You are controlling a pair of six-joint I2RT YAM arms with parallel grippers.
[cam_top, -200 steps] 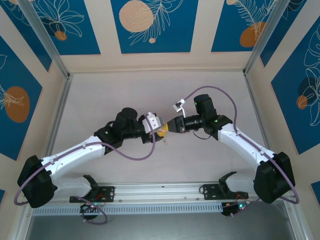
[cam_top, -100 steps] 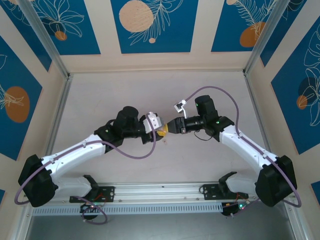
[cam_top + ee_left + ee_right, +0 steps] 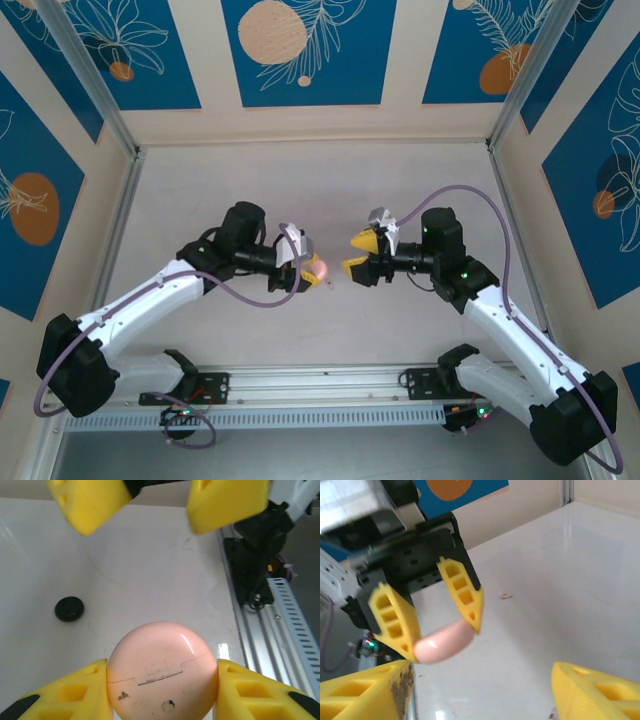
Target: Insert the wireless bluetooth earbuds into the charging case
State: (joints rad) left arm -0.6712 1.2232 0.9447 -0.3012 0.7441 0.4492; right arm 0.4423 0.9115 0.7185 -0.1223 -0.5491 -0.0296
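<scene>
My left gripper [image 3: 312, 268] is shut on the charging case [image 3: 321, 268], a round pale pink shell held above the table. In the left wrist view the charging case [image 3: 162, 667] sits between the yellow fingers [image 3: 75, 692] with its lid seam closed. My right gripper [image 3: 358, 253] hangs open just right of the case, apart from it. Its own wrist view shows the right gripper [image 3: 480, 690] empty and facing the case [image 3: 442, 642] in the left gripper [image 3: 443, 640]. The right gripper [image 3: 157, 502] also appears beyond the case. The earbuds are hidden.
A round black puck [image 3: 69, 608] lies on the white table [image 3: 165, 575] below and left of the case. A small pink scrap [image 3: 506, 596] lies further out. The aluminium rail [image 3: 320, 385] and arm bases run along the near edge.
The right gripper, shut against the case a second ago, has opened and drawn back to the right. The left arm has turned slightly and still holds the case.
</scene>
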